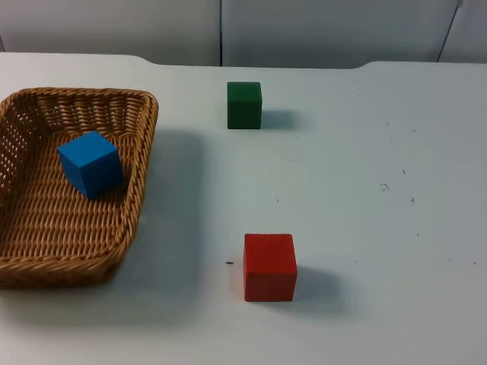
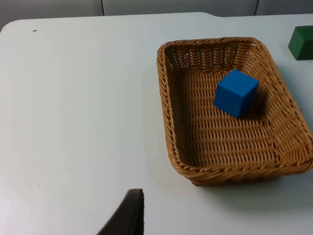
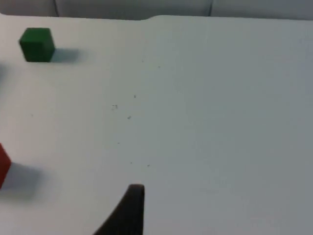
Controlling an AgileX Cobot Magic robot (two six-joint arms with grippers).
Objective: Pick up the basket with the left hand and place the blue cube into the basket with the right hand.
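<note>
Basket (image 1: 46, 258) sits flat on the table (image 1: 365, 228) at the left of the top view; blue cube (image 1: 90, 163) is inside it, tilted, clear of the right-hand wall, nearer the far end; left wrist view gives the same: cube (image 2: 236, 92) on the woven floor of the basket (image 2: 195, 166), close to one long side.

Green cube (image 1: 244, 105) stands on the table toward the far edge, well apart from the basket; red cube (image 1: 269, 267) stands nearer the camera, right of the basket's near corner, not touching it; both upright, flat on the surface.

Left gripper (image 2: 128, 215): one black fingertip visible above bare table, beside the basket's near end, not touching it; open or closed: can't tell.

Right gripper (image 3: 129, 208): one black fingertip over bare table, well apart from the green cube (image 3: 36, 44); a sliver of the red cube (image 3: 3, 164) at the frame's edge; finger state: can't tell.

Neither gripper holds anything that I can see; basket rests on the table, not lifted.
</note>
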